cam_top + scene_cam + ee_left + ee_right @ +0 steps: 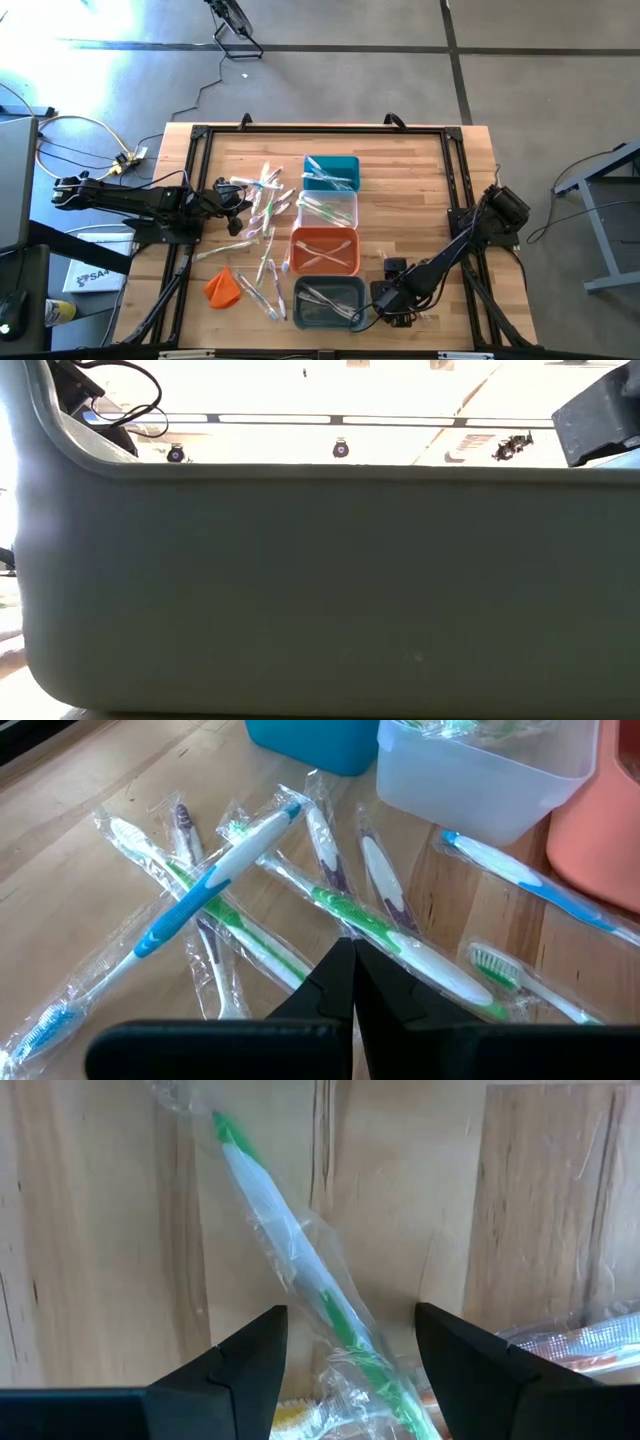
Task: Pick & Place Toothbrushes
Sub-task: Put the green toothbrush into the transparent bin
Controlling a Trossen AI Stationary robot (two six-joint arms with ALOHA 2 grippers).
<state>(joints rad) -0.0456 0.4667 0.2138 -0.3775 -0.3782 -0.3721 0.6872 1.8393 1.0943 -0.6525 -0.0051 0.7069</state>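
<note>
The right end effector (350,1345) is hovering with its fingers spread wide over a wrapped green-and-white toothbrush (290,1260) lying on the table (420,200) just beside the grey bin (328,302), so the pick seems to be in hand; the next move is likely calling for a straight descent and a squeeze across the thin handle. The left end effector (352,975) is sitting closed and empty above the loose toothbrushes (215,885), slim pale sticks in crinkly clear wrappers, crossing one another near the teal bin (310,742) and clear bin (480,765).

perhaps "sa" on box (88,277)
</note>
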